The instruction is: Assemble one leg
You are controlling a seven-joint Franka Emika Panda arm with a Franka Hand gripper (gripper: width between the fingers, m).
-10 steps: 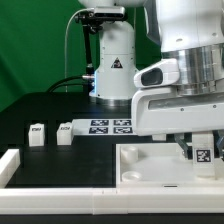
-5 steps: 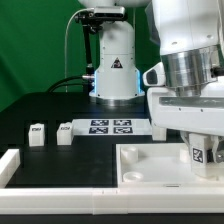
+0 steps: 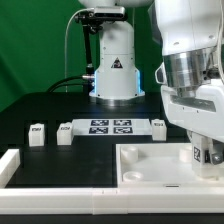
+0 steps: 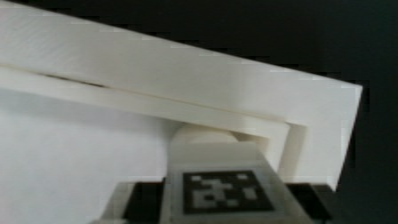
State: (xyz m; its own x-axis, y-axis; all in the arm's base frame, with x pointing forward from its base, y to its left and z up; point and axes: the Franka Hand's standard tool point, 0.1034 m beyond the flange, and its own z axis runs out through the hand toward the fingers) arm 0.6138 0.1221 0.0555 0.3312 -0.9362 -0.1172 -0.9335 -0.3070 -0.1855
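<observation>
My gripper (image 3: 203,156) is shut on a small white leg (image 3: 202,153) with a black-and-white tag, held upright over the near right corner of the large white panel (image 3: 150,165). In the wrist view the leg (image 4: 226,165) with its tag fills the space between my dark fingers (image 4: 135,203), its far end at the panel's raised corner rim (image 4: 294,135). I cannot tell whether the leg touches the panel. Three more legs stand on the black table: two at the exterior view's left (image 3: 37,133) (image 3: 65,131) and one beside the arm (image 3: 157,124).
The marker board (image 3: 112,126) lies on the table behind the panel. A long white rail (image 3: 60,190) runs along the front, with a raised end (image 3: 9,164) at the exterior view's left. The robot base (image 3: 115,65) stands at the back.
My gripper has barely moved, still holding the leg over the panel's near right corner. The leg beside the marker board has come fully into view.
</observation>
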